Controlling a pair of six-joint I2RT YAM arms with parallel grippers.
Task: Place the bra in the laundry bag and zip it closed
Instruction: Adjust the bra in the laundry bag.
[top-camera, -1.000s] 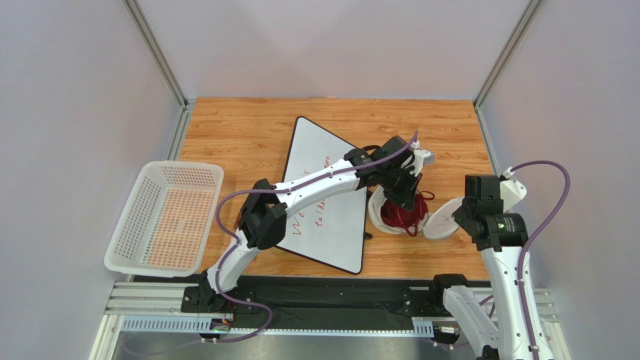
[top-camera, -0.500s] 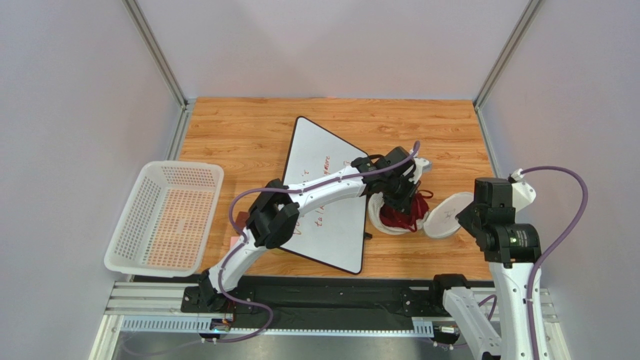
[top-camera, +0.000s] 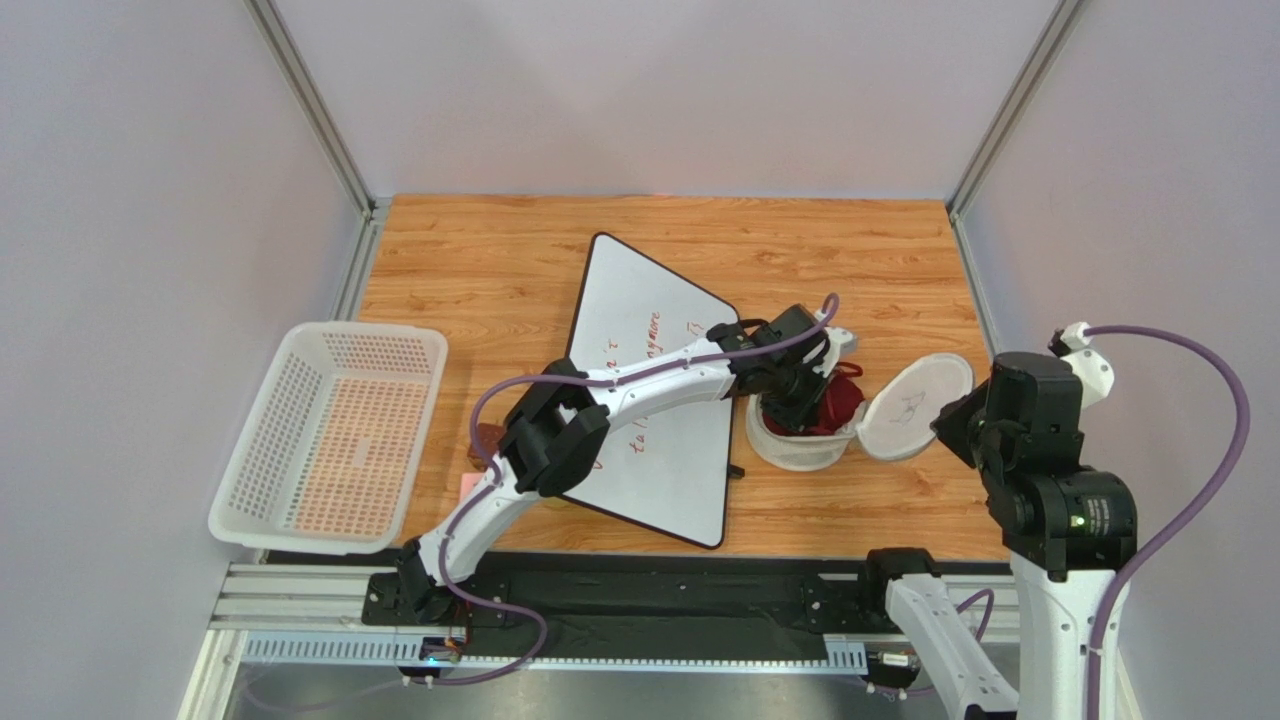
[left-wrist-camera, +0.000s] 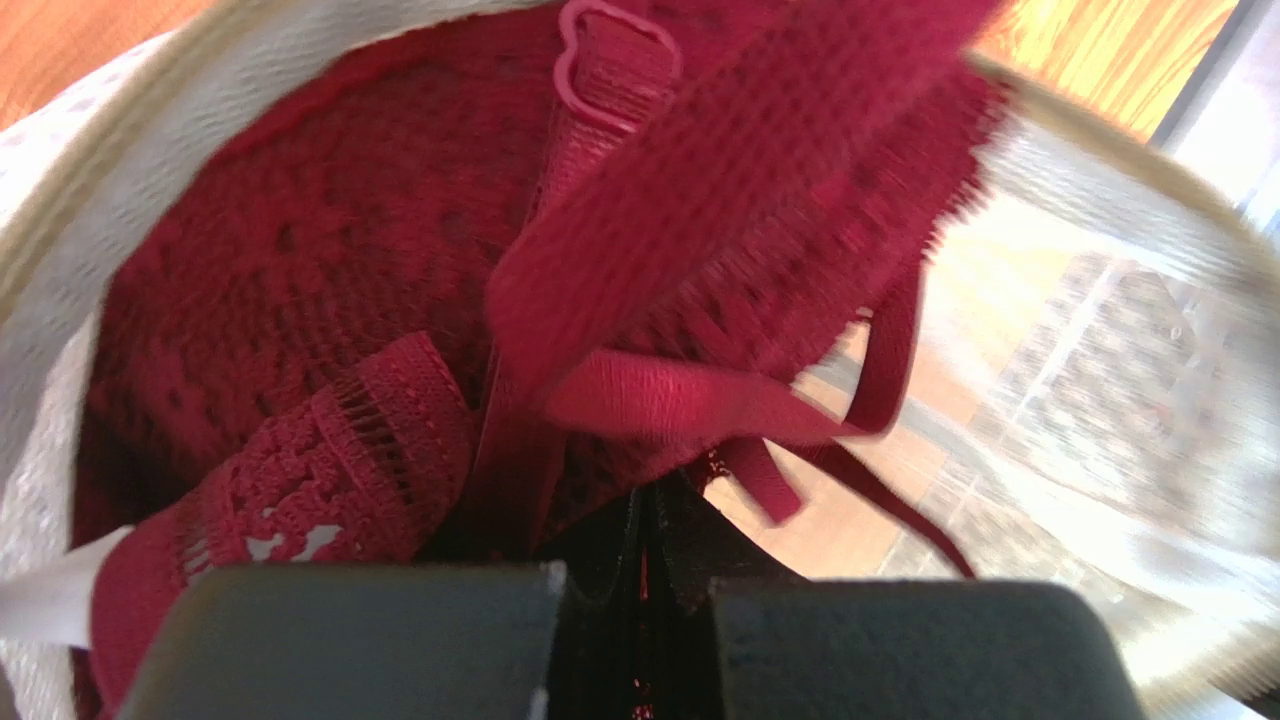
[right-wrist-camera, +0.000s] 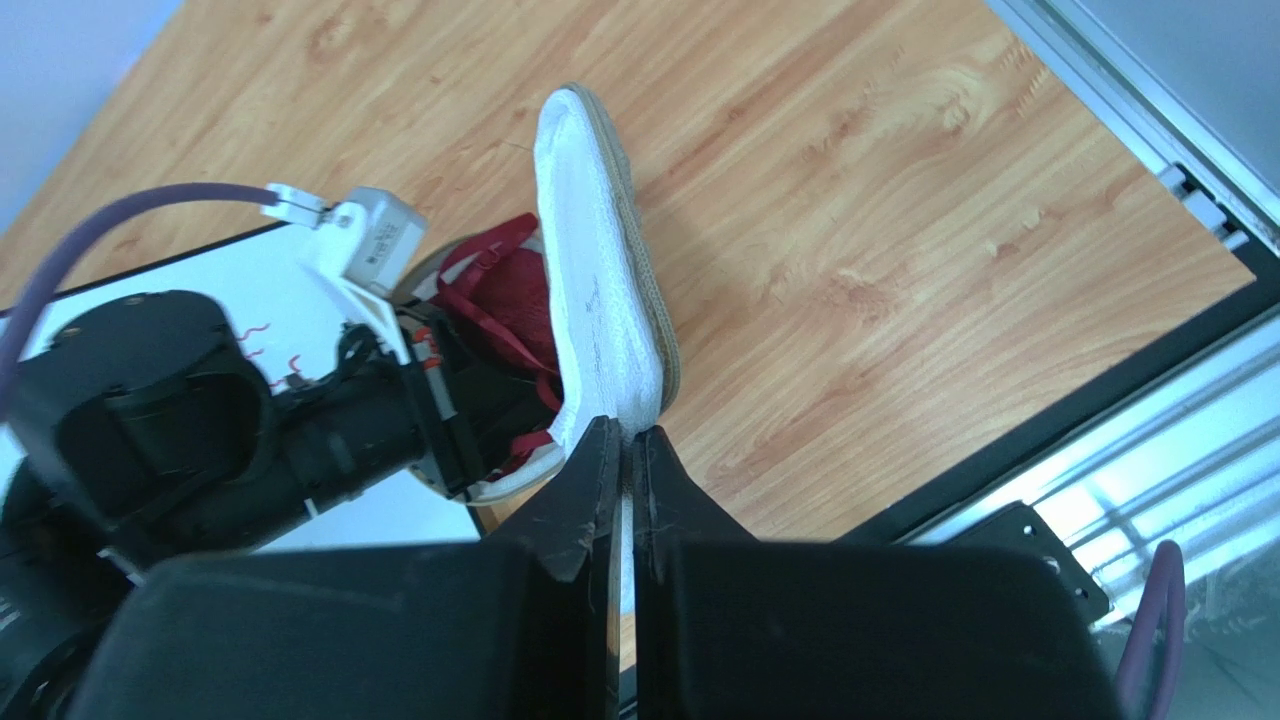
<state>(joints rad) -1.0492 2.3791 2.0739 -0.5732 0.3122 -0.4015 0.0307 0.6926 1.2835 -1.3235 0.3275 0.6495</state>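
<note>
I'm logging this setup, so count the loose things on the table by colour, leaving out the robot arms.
White: 3 (basket, board, laundry bag)
Dark red: 1 (bra)
Pink: 1 (small item, mostly hidden)
Reddish-brown: 1 (item by the left arm)
Yellow: 1 (small item, mostly hidden)
Total: 7

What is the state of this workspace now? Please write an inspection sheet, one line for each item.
Surface: wooden table; nothing spilled seen.
Job's things: bra mostly inside bag; lid open and held up; not yet zipped.
Clutter: whiteboard beside bag; basket at left; small pink box by left arm.
End effectors: left end effector inside bag, apparently shut on bra; right end effector shut on lid edge.
Cables: purple cables loop along both arms; no snag seen.
Surroundings: grey walls; metal rail at near edge.
</note>
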